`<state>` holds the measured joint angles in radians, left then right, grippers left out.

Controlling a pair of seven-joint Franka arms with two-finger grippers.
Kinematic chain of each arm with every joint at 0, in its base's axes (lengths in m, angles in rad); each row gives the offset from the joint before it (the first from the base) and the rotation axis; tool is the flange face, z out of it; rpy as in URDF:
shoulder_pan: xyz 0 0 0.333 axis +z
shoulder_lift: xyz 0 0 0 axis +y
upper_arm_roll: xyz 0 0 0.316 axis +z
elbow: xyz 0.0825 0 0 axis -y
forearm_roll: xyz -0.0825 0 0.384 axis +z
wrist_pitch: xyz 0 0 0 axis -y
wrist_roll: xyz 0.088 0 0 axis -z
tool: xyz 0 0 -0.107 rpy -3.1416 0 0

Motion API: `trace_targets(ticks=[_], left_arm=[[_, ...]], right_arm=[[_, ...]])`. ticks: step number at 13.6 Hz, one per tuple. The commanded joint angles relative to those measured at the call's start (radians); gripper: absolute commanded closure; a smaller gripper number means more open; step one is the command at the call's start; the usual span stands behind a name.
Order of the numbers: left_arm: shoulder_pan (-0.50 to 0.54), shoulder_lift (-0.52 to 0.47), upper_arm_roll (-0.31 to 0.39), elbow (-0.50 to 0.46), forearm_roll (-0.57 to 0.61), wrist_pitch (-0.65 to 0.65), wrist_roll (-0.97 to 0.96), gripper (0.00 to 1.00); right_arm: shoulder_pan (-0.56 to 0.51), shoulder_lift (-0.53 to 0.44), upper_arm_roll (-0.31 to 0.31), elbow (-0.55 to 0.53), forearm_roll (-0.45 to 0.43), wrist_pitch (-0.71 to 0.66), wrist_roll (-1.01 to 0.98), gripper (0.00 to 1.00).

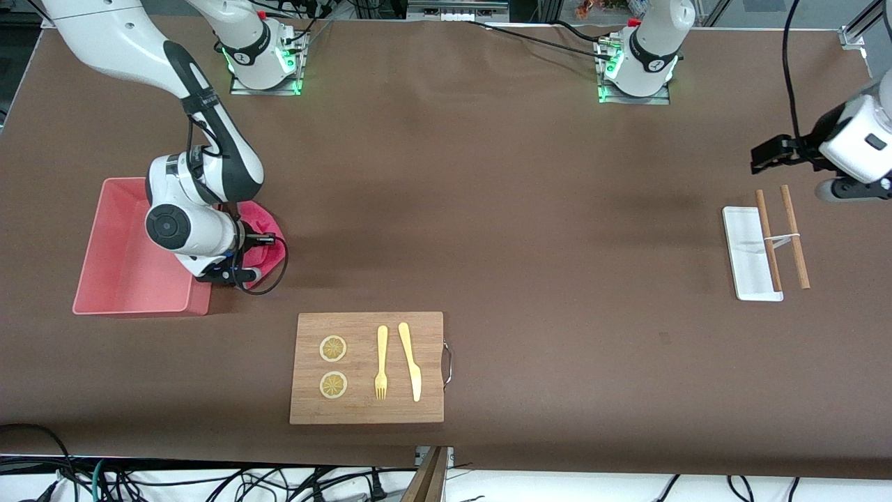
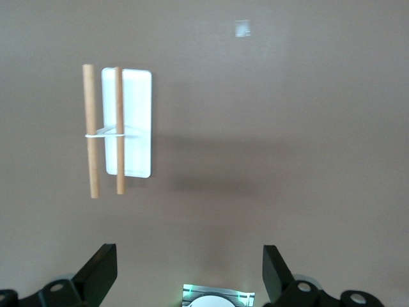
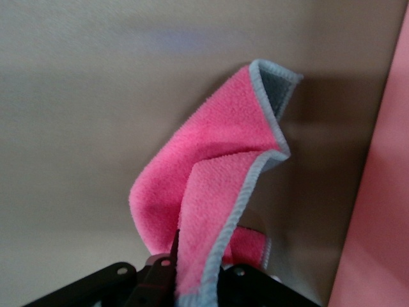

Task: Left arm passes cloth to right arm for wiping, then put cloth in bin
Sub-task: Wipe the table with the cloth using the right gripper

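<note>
My right gripper [image 1: 244, 268] is low over the table beside the salmon-pink bin [image 1: 118, 258], at the bin's side toward the left arm's end. It is shut on the magenta cloth [image 1: 270, 226], which bunches up past the wrist. In the right wrist view the cloth [image 3: 211, 173] hangs folded from the shut gripper [image 3: 198, 278], grey edging showing, with the bin wall [image 3: 377, 224] alongside. The bin holds nothing that I can see. My left gripper [image 1: 763, 155] is open and empty, up over the table at its own end; its fingers [image 2: 102, 268] stand wide apart around the gripper's middle [image 2: 190, 272].
A wooden board [image 1: 367, 404] with two lemon slices, a fork and a knife lies near the front edge. A small white tray [image 1: 746, 254] with two banded wooden sticks [image 1: 794, 237] lies below the left gripper; it also shows in the left wrist view [image 2: 135, 121].
</note>
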<state>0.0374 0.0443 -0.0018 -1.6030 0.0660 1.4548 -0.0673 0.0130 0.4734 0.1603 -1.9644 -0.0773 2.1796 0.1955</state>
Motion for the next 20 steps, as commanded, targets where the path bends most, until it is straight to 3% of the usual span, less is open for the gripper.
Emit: trace_targets(ticks=[1, 4, 9, 12, 14, 17, 20], left_arm=[[0.052, 0.019, -0.007, 0.029, 0.017, 0.028, 0.029, 0.00], [0.053, -0.009, -0.027, 0.029, 0.006, 0.013, 0.021, 0.00], [0.053, -0.007, -0.041, 0.032, 0.003, 0.015, -0.040, 0.00], [0.053, -0.004, -0.040, 0.032, 0.005, 0.024, -0.039, 0.00], [0.053, -0.007, -0.040, 0.031, 0.003, 0.018, -0.039, 0.00], [0.056, -0.069, -0.040, 0.034, 0.001, 0.016, -0.039, 0.00], [0.062, -0.107, -0.030, 0.069, 0.006, 0.036, -0.039, 0.00]], right_arm=[[0.072, -0.009, 0.001, 0.019, -0.004, -0.015, 0.072, 1.00], [0.157, -0.015, -0.001, 0.038, 0.004, -0.015, 0.215, 1.00], [0.310, -0.016, -0.001, 0.097, 0.149, -0.017, 0.422, 1.00], [0.399, -0.015, -0.001, 0.133, 0.298, -0.011, 0.534, 1.00], [0.442, -0.013, -0.001, 0.188, 0.314, -0.023, 0.619, 1.00], [0.447, -0.015, -0.001, 0.228, 0.315, -0.063, 0.650, 1.00], [0.363, -0.012, -0.004, 0.200, 0.314, -0.076, 0.518, 1.00]])
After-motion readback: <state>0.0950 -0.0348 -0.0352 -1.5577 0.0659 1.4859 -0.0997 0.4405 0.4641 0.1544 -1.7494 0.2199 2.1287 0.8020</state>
